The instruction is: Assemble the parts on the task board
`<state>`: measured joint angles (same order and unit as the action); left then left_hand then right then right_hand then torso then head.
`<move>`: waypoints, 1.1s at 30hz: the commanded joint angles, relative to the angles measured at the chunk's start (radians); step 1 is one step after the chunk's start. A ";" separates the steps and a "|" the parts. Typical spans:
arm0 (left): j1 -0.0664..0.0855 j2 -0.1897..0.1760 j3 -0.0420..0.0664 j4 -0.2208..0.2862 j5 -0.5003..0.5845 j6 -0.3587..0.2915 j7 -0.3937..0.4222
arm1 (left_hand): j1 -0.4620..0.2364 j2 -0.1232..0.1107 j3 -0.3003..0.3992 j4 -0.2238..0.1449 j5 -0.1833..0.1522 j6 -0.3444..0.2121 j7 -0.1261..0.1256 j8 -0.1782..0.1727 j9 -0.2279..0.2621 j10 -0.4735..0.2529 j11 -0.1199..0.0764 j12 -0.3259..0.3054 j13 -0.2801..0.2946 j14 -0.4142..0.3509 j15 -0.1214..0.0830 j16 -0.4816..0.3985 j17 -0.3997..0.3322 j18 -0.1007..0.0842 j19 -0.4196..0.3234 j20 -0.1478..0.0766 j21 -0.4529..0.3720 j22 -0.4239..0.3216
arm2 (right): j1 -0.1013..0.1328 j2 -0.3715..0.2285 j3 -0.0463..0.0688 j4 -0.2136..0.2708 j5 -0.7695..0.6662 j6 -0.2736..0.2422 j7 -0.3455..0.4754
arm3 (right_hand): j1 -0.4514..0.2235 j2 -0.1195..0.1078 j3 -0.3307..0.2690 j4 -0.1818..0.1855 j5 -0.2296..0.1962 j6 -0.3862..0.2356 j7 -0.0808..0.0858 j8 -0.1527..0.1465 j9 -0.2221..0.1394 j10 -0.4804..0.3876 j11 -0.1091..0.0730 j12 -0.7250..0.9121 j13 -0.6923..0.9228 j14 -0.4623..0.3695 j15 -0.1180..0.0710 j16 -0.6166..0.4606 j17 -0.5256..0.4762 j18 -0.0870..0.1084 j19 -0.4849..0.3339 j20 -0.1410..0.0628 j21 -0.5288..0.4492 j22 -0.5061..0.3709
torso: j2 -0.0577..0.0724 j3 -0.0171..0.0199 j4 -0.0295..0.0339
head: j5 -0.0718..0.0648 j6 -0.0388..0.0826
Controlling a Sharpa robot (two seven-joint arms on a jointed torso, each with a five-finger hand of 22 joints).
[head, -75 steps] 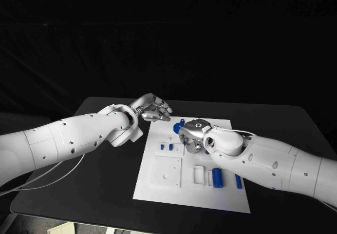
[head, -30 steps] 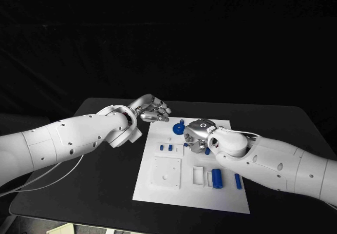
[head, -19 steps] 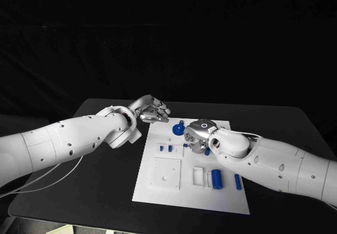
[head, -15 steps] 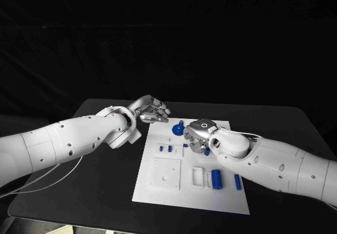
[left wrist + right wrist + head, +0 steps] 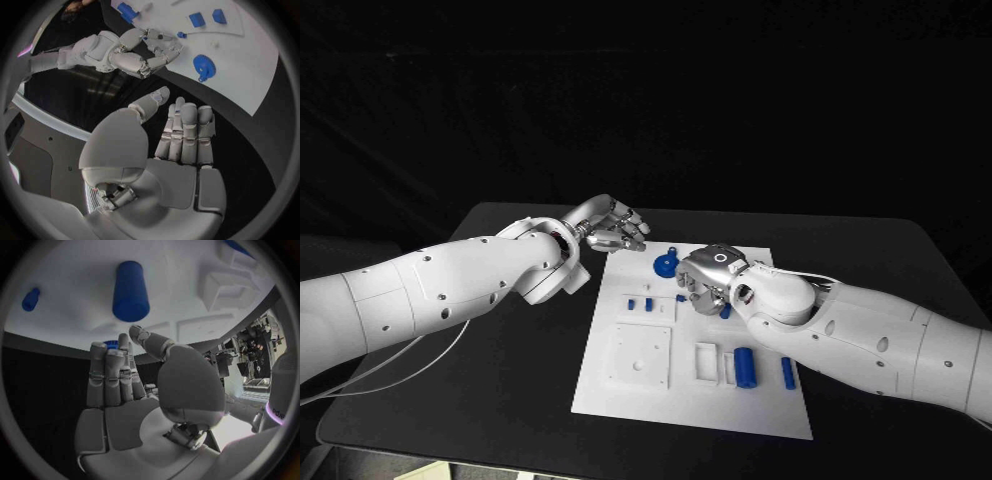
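Two silver hands, left (image 5: 606,224) and right (image 5: 705,279), hold nothing, fingers curled, over the flat white task board (image 5: 675,404).

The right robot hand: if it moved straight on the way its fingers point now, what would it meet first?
Probably the task board. The right robot hand hangs over its far part, and in the right wrist view its fingers point toward the white surface near a small blue part. Depth is unclear.

Bright overhead light picks out the white board (image 5: 635,395) against a black, shadowed backdrop; wrist views bend at their rims.
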<state>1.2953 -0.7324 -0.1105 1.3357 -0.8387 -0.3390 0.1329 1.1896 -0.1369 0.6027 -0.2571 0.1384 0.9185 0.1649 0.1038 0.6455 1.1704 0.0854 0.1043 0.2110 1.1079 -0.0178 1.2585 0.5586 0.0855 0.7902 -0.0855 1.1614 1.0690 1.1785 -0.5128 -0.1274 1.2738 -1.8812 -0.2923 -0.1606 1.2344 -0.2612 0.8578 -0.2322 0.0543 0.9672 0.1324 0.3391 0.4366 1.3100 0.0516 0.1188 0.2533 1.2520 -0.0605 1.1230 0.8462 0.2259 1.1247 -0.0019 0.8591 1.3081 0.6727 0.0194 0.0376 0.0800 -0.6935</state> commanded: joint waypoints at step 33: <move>0.002 0.000 0.000 0.004 0.007 -0.001 0.003 | 0.008 0.002 0.002 0.002 0.001 -0.002 0.005 0.005 -0.002 0.001 0.010 -0.007 -0.001 0.009 0.000 0.006 0.000 0.033 0.005 -0.030 0.004 0.000 | 0.000 0.027 0.000 -0.026 0.063 0.081 0.002 | -0.147 0.021 -0.166 0.060 -0.002 0.014 -0.021 -0.003 0.004 -0.221 -0.051 0.742 0.895 -0.016 -0.047 0.135 0.098 0.036 0.004 -0.025 0.099 0.021 | 0.001 -0.0003 0.0016 | 0.000 0.003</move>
<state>1.2954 -0.7326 -0.1106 1.3366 -0.8387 -0.3388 0.1317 1.1895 -0.1369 0.6027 -0.2571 0.1384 0.9180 0.1620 0.1038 0.6441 1.1742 0.0888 0.1003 0.2111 1.1080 -0.0177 1.2585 0.5586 0.0855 0.7936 -0.0857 1.1614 1.0690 1.1786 -0.4865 -0.1273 1.2480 -1.8159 -0.2390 -0.1442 1.0986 -0.2376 0.6928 -0.1774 0.0543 0.9615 0.1011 0.3304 0.4401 1.1773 -0.0015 0.8563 1.1470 1.2358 -0.1015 1.2529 0.9434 0.2453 1.1306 -0.0182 0.9546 1.3086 0.6728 0.0188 0.0387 0.0800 -0.6897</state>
